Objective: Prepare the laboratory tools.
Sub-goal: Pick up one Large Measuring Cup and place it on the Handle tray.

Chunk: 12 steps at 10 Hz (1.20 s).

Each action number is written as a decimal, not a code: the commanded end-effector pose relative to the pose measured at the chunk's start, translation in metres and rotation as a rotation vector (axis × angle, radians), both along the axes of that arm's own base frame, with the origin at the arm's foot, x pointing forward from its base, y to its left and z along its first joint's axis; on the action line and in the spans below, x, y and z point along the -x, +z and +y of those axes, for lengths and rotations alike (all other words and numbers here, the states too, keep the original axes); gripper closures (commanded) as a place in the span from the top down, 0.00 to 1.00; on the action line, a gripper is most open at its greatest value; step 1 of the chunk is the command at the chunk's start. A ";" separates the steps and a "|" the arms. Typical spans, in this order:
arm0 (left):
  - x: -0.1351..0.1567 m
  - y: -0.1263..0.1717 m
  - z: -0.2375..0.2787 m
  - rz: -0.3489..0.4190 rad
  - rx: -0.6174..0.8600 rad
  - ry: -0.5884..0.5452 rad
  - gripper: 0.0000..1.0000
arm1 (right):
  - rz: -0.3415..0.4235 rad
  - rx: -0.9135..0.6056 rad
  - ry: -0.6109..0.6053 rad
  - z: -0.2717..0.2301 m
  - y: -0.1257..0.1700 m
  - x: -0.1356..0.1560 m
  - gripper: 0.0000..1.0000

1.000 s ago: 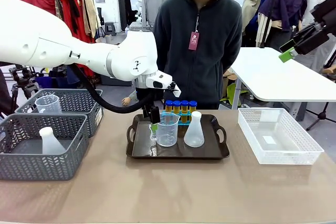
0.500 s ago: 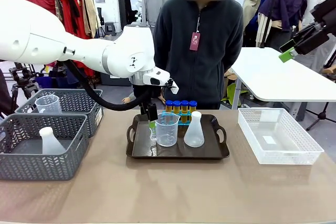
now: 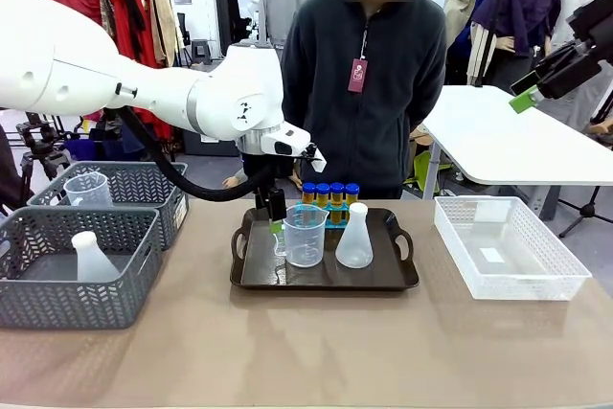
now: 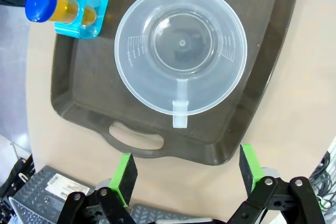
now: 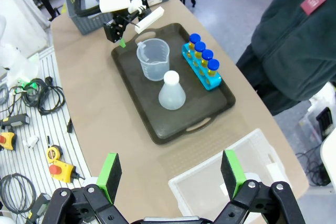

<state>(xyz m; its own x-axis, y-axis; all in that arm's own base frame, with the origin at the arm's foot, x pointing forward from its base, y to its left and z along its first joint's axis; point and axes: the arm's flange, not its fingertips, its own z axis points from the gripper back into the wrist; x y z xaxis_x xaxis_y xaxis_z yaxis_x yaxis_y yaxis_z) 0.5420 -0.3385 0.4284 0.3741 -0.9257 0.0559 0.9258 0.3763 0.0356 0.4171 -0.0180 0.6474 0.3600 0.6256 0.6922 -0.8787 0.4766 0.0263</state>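
Front view: the beaker [image 3: 306, 236], flask [image 3: 354, 238] and four tubes [image 3: 329, 194] are seen on a tray [image 3: 251, 275] at table centre; the left claw [image 3: 277, 220] is held at the beaker's 9 o'clock.

Left wrist view: the left claw [image 4: 183, 166] is spread wide, empty, beside the beaker [image 4: 181, 64]; the rack [image 4: 86, 9] is at 10 o'clock.

Right wrist view: the right claw [image 5: 170, 174] is released, high over the table [image 5: 100, 103].

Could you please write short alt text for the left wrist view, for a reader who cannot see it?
Seen from above, the open left gripper hovers beside a clear measuring beaker standing on a dark tray. Blue-capped amber tubes sit in a blue rack at the tray's corner.
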 end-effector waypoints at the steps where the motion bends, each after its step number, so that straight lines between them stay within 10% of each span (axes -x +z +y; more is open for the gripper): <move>1: 0.000 0.000 0.001 -0.003 0.009 0.004 1.00 | -0.005 -0.017 0.006 0.001 0.001 -0.001 1.00; 5: 0.000 0.000 0.000 -0.001 0.001 0.000 1.00 | -0.005 -0.017 0.006 0.001 0.001 -0.001 1.00; 12: -0.005 0.090 0.042 -0.053 0.180 0.141 1.00 | -0.005 -0.017 0.006 0.001 0.001 -0.001 1.00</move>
